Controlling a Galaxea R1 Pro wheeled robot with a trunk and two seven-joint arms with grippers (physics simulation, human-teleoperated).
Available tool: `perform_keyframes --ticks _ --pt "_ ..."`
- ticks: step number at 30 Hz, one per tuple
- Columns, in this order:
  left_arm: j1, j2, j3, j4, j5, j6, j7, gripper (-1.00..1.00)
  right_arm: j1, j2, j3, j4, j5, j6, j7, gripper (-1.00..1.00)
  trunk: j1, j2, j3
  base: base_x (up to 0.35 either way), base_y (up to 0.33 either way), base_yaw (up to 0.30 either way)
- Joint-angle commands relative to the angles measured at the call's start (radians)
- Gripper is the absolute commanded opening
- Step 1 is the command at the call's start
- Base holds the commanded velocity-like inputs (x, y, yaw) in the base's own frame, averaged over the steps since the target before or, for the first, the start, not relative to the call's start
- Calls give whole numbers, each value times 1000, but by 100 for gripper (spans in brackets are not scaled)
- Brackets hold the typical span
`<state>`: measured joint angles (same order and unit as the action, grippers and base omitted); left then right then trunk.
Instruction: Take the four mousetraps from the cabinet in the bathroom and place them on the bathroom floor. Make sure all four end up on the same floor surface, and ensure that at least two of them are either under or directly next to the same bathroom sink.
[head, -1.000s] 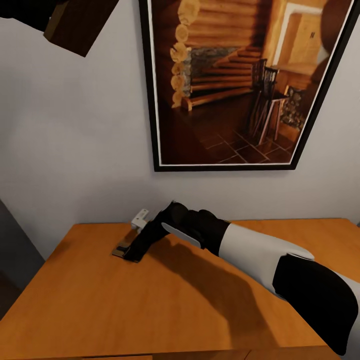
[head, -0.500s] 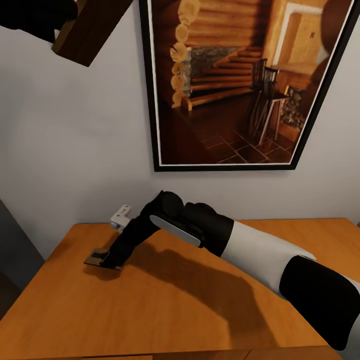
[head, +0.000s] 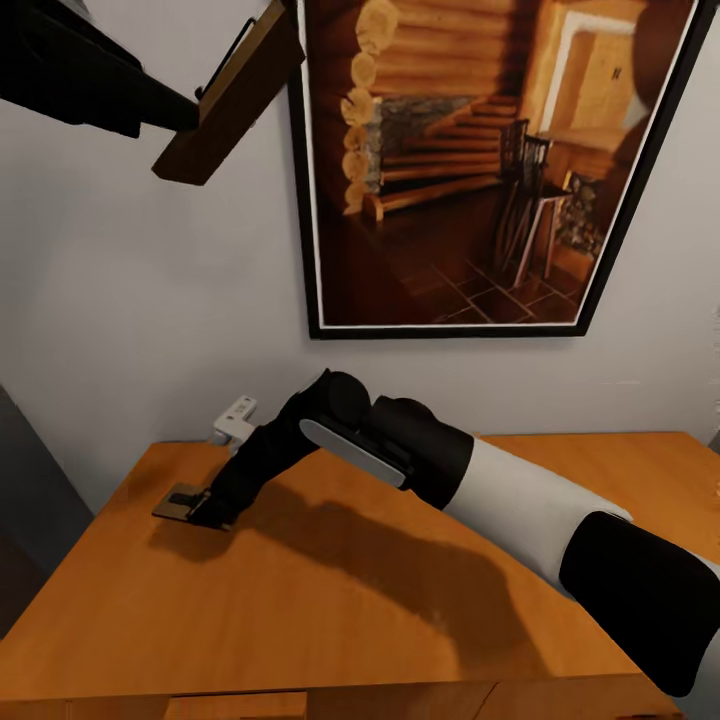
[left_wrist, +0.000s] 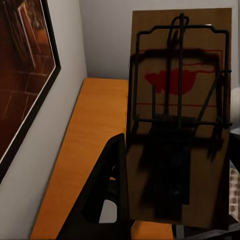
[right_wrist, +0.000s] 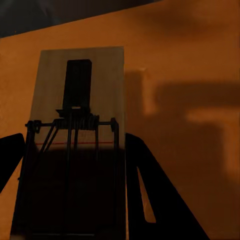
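The worktop glowed warm orange-brown under a pale grey-white wall. At twelve o'clock, a black-framed picture showed amber logs and dark red-brown floor tiles. The raised mousetrap was tan wood with black wire and a red blotch. The second mousetrap, held just above the orange surface, looked paler tan with a thin red line. The right arm ran white and black.

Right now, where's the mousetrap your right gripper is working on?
In the head view it is held just above the cabinet top near the back-left corner, in the right gripper, below and left of the framed picture: mousetrap.
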<state>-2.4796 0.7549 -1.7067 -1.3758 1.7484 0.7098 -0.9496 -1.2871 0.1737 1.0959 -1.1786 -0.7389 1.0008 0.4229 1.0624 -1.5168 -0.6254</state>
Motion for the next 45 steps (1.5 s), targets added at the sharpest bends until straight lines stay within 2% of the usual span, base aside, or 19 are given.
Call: perform_keyframes --ticks 1,9,17,27,33,34,35,36,37,38,43,45 --pt "-4 0 -7 -1 9 5 0 -100 -1 1 0 0 6 2 7 -100 0 -1 -1 -278 0 0" --pt "-4 4 -15 -2 7 4 0 -100 0 1 3 -12 7 2 7 -100 0 -1 -1 -322 0 0" --pt "-4 2 -60 -20 8 5 0 -100 0 1 5 -13 16 -2 7 -100 0 -1 -1 -334 0 0" --pt "-4 2 -69 -51 8 4 0 -100 0 1 7 -12 25 -3 5 -100 0 -1 -1 -335 0 0" --pt "-4 2 -106 -52 8 3 0 -100 0 1 9 -11 26 -5 5 -100 0 -1 -1 -334 0 0" --pt "-4 2 -150 -52 8 1 1 -100 0 1 8 -12 26 -6 5 -100 0 -1 -1 -335 0 0" --pt "-4 2 -157 -52 8 -2 1 -100 0 1 8 -12 26 -6 6 -100 0 -1 -1 -335 0 0" --pt "-4 -4 -254 -55 8 -113 0 -100 0 1 21 -14 24 -4 7 -100 0 -1 -1 -330 0 0" --pt "-4 -5 -270 -56 9 -124 0 -100 0 1 26 -16 24 -3 7 -100 0 -1 -1 -328 0 0" --pt "-3 -6 -331 -72 49 -146 1 -100 2 -38 60 -74 23 1 9 -100 0 -1 -1 -327 0 0" --pt "12 -7 -342 -86 52 -147 2 -100 4 -83 71 -88 22 2 11 -100 0 -1 -1 -327 0 0" --pt "16 -8 -363 -87 52 -147 3 -100 6 -100 73 -103 21 2 13 -100 0 -1 -1 -327 0 0"
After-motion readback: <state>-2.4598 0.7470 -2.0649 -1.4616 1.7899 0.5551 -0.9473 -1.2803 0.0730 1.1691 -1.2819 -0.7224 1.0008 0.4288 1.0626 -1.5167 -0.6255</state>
